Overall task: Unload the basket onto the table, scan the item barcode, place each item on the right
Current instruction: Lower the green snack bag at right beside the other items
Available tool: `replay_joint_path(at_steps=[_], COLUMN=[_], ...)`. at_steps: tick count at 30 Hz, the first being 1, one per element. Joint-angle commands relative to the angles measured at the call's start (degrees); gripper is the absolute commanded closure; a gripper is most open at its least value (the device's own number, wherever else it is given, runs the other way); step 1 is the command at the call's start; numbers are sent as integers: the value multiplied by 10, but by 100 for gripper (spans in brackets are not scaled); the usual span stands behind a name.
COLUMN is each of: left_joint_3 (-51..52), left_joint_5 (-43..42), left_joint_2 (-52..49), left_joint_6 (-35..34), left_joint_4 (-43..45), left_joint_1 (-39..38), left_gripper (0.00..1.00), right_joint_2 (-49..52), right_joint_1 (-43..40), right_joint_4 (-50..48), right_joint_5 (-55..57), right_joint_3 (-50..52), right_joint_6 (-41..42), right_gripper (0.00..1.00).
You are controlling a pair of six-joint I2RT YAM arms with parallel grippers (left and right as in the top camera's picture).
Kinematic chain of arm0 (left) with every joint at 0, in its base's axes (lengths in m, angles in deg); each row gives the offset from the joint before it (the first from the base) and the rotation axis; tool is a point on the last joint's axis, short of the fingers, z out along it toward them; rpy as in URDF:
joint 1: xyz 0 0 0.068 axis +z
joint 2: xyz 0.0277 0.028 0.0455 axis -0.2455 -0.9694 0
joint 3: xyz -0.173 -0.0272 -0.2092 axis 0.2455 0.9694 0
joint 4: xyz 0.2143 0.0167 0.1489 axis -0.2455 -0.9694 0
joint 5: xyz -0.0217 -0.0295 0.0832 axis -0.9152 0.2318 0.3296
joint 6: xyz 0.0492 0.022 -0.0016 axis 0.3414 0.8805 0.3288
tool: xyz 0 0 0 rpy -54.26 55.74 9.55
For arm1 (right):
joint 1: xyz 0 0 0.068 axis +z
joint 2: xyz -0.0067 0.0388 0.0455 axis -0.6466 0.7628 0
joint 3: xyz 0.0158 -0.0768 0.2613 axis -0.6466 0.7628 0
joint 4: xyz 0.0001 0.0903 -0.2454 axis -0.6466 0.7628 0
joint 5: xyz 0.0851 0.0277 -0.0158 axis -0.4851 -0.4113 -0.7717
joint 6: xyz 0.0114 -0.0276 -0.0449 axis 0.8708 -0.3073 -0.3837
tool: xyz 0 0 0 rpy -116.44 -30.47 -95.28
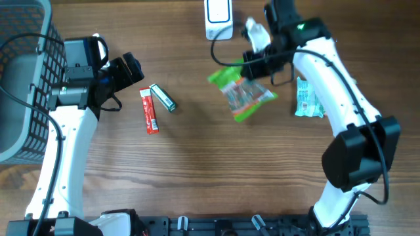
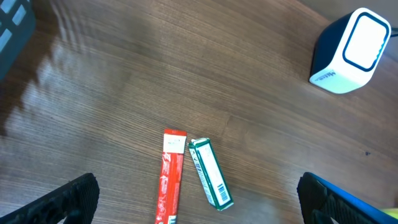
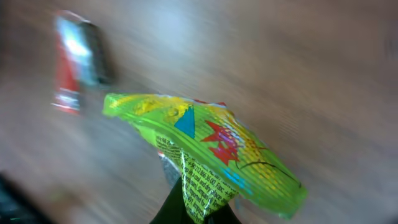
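My right gripper [image 1: 252, 65] is shut on the middle of one side edge of a green snack bag [image 1: 241, 93], which hangs just right of and below the white barcode scanner [image 1: 218, 16] at the table's back edge. The right wrist view is blurred; there the bag [image 3: 211, 149] spreads out from my pinched fingers [image 3: 198, 211], its printed back seam facing the camera. At the left my left gripper [image 1: 131, 69] stands wide open above the wood. Its view shows the scanner [image 2: 348, 53] far off to the upper right.
A red stick pack [image 1: 149, 110] and a green box [image 1: 163, 98] lie side by side below my left gripper; the box [image 2: 209, 180] shows a barcode. A teal packet [image 1: 307, 98] lies under the right arm. A grey basket [image 1: 23, 78] fills the far left.
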Motion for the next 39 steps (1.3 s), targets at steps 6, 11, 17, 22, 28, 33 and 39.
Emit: replay_joint_path(at_steps=[6,11,17,22,28,33,39], left_joint_3=[-2,-2,-2,-2,-2,-2,-2], left_joint_5=[3,3,3,3,3,3,3], left_joint_2=[-1,-1,-1,-1,-1,-1,-1], left_joint_6=[3,3,3,3,3,3,3], left_joint_4=[2,2,2,2,2,2,2], left_joint_1=[2,2,2,2,2,2,2], left_gripper=[0,0,0,0,0,0,0], right_joint_2=[7,6,-1,-2,-1,-1,-1], right_joint_1=[-2,-2,-2,-1,31,63,61], right_joint_4=[-75,-80,-19,11,-65,-177,-219], right_joint_5=[314,367,319,52,3,80,243], right_joint_3=[139,140,47,32,129,216,259], right_joint_6=[88,82,83,82,84,127,189], right_gripper=[96,44,5,17,71,65,68])
